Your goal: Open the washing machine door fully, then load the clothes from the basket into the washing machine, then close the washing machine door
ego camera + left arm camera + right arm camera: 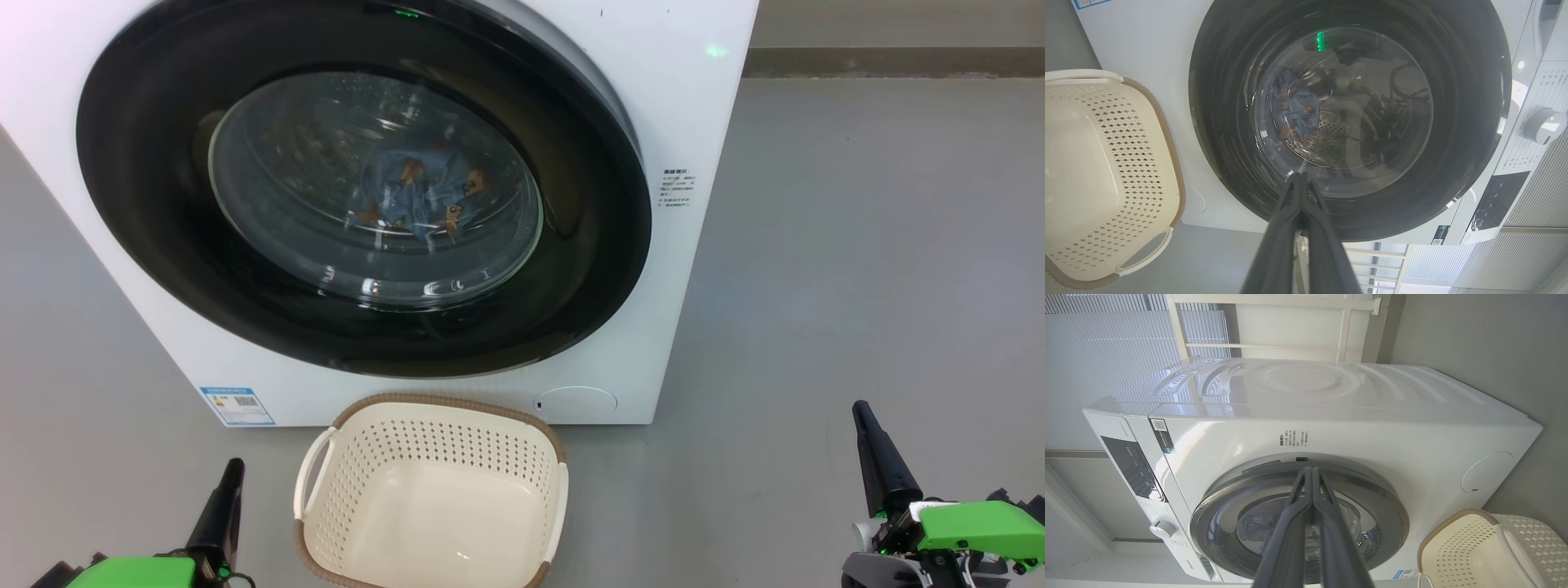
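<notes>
Glossy black door (363,188) is sitting shut: rigid, probably slick, best taken at its rim. Soft, light clothes (424,196) are lying behind its glass. Hanging closed, empty: left pincer (233,472), right pincer (864,420).

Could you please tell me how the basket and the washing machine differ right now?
The basket is empty; the washing machine holds the blue clothes, seen through its glass. The basket is open on top; the washing machine door is shut. The basket is small and cream with a brown rim; the washing machine is big and white. Both stand on the grey floor.
</notes>
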Controlling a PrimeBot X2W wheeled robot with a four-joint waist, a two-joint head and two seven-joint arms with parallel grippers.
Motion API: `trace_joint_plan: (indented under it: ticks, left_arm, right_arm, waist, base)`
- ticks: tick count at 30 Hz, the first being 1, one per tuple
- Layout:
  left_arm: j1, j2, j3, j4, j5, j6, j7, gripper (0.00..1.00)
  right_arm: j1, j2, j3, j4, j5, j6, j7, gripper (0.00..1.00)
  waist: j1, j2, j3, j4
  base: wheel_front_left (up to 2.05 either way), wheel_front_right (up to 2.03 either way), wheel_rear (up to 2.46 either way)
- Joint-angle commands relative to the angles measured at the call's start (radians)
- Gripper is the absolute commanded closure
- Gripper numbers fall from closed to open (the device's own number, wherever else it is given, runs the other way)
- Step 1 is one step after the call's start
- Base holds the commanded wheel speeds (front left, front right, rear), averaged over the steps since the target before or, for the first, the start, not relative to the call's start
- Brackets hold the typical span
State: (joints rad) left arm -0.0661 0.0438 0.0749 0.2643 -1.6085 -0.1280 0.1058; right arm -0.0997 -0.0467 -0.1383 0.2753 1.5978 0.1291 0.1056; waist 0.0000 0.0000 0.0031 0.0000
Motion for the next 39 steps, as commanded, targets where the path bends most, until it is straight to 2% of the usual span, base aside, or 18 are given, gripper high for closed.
trace_joint_plan:
  ticks: [1,39]
  left_arm:
    - [-0.042,0.01,0.036,-0.019,-0.003,-0.003,0.005,1.0]
    - [-0.042,0.008,0.038,-0.019,-0.001,-0.003,0.006,1.0]
  right_arm:
    - [-0.008,-0.004,0.023,-0.03,0.01,0.002,0.009,1.0]
    - [-0.008,-0.004,0.024,-0.03,0.01,0.002,0.008,1.0]
  waist:
    - [0.0,0.0,0.0,0.0]
    - [0.0,0.0,0.0,0.0]
  base:
    - [0.0,0.0,0.0]
    - [0.0,0.0,0.0]
